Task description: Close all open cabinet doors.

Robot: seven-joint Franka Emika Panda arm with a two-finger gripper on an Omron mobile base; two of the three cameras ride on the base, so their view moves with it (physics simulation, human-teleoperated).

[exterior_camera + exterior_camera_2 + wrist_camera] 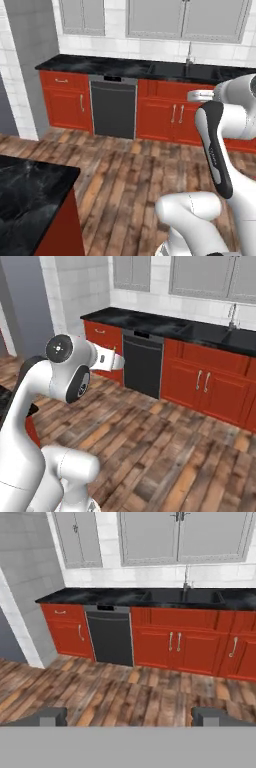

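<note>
The open cabinet doors are out of view. My gripper (pixel 130 718) is open, its two dark fingertips (pixel 50 717) far apart with nothing between them. It hangs in mid-air over the wooden floor and points at the far kitchen wall. The white hand (pixel 107 360) sits high in front of the arm, well short of the counter.
Grey wall cabinet doors (pixel 150 537) above the black counter (pixel 125 596) all look shut. Below it are shut lower red doors (pixel 172 647), a dark dishwasher (pixel 110 637) and a sink with a tap (pixel 186 587). A black-topped island (pixel 30 195) stands near left.
</note>
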